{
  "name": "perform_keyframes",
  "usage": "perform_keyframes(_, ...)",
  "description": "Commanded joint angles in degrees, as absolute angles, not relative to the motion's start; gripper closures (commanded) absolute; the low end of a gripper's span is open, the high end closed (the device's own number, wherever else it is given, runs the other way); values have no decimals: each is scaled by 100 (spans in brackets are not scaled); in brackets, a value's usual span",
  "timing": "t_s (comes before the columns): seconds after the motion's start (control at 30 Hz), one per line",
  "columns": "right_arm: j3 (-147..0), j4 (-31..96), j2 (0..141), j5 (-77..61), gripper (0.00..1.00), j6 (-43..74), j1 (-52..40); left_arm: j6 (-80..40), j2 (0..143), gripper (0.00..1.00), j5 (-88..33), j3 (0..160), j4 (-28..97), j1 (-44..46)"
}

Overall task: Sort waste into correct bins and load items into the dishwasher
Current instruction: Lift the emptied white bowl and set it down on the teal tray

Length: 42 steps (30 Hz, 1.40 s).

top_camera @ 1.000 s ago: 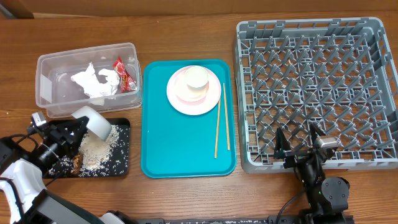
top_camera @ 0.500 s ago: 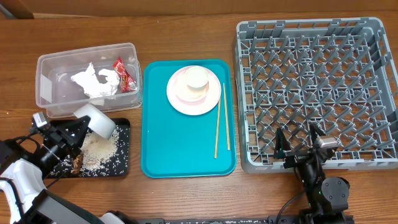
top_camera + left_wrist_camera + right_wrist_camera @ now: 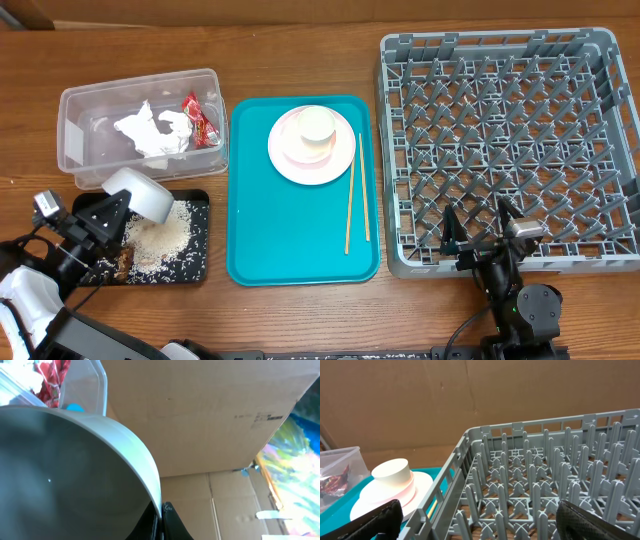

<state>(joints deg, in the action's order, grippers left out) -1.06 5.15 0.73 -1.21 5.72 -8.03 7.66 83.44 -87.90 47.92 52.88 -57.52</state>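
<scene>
Lower left: left claw (image 3: pixel 117 206) clamped on bowl (image 3: pixel 143 192), which is tilted over black tray (image 3: pixel 192 266) (rice (image 3: pixel 160 240) heaped inside). Lower right: right claw (image 3: pixel 481 222) spread apart at rack (image 3: pixel 500 100) near edge. Centre: plate (image 3: pixel 285 155), chopsticks (image 3: pixel 350 205) on teal tray (image 3: pixel 290 240).

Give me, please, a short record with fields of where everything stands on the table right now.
Left gripper: shut on the grey-white bowl, tilted over the black tray
Tray contents: rice scraps
Clear tub: napkins, red wrapper
Teal tray: pink plate with white cup on it, chopsticks beside
Dish rack: no dishes in it
Right gripper: open, at the rack's near edge
</scene>
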Motion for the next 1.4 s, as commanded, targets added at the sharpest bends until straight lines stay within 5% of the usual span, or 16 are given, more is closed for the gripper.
perform_keyframes(0.0,-47,482,38,-91,0,537,-840,1162,8359,96,-8860,4772,5142,-5767)
perform_keyframes(0.4,-47,482,38,-91,0,537,-840,408,8248,96,-6978,5511,5334,-4786)
perform_keyframes(0.97,-47,482,38,-91,0,537,-840,-2067,7942,96,-1007,6508,4560,1083)
perform_keyframes(1.37,-47,482,38,-91,0,537,-840,-2314,9227,96,-364,6508,4425,2858)
